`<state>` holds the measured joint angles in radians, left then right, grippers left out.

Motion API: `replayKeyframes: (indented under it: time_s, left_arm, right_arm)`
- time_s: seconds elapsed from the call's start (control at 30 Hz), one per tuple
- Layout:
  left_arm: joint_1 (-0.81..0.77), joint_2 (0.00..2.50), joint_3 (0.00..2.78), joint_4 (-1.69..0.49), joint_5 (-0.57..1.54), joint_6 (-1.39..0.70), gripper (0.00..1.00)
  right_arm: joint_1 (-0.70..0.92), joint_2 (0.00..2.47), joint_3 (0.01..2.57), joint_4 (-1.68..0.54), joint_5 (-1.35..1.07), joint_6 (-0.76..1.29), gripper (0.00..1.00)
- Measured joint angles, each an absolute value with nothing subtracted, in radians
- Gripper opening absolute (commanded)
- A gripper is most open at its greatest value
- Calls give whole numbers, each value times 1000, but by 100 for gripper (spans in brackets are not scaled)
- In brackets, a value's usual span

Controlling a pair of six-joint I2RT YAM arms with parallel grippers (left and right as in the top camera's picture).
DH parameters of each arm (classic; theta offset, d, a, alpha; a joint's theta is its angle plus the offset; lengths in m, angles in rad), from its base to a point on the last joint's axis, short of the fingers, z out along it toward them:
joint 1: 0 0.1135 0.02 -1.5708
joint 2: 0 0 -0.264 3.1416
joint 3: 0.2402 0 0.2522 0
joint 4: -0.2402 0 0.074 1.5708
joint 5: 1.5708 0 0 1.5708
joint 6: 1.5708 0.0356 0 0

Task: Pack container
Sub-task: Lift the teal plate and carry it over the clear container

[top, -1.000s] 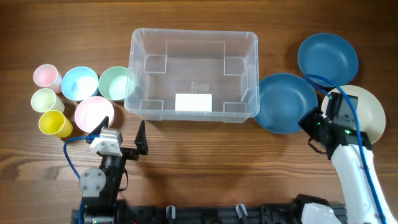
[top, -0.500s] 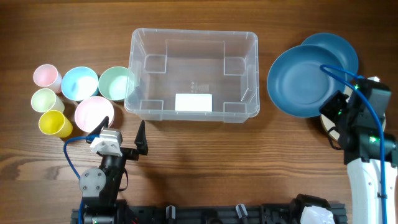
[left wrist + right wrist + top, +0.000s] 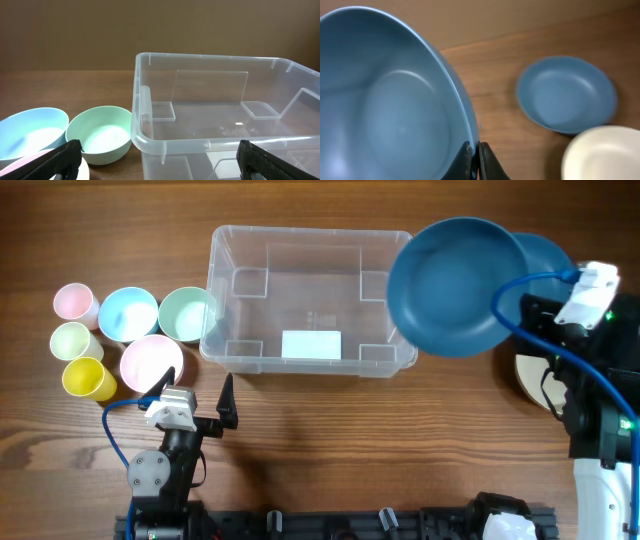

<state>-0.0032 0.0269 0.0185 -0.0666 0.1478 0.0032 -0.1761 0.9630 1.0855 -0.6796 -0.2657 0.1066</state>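
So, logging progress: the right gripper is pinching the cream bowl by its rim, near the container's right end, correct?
No: the right gripper pinches a dark blue bowl by its rim, near the container's right end. The right wrist view shows it, with the cream bowl lying apart.

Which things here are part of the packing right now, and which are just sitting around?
In use: container, dark blue bowl pinched by the right end effector.
Sitting about: second blue bowl, cream bowl, green bowl, light blue bowl, pink bowl, pink cup, pale green cup, yellow cup.
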Motion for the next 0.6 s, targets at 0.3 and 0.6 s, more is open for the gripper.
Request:
replayKeyframes:
  time_s: [0.3, 0.6]
  left_arm:
    - [-3, 27, 19, -67, 148, 3, 100]
    - [-3, 27, 19, -67, 148, 3, 100]
  right_arm:
    - [117, 1034, 1087, -506, -260, 119, 4]
    - [373, 1317, 1125, -419, -78, 155, 4]
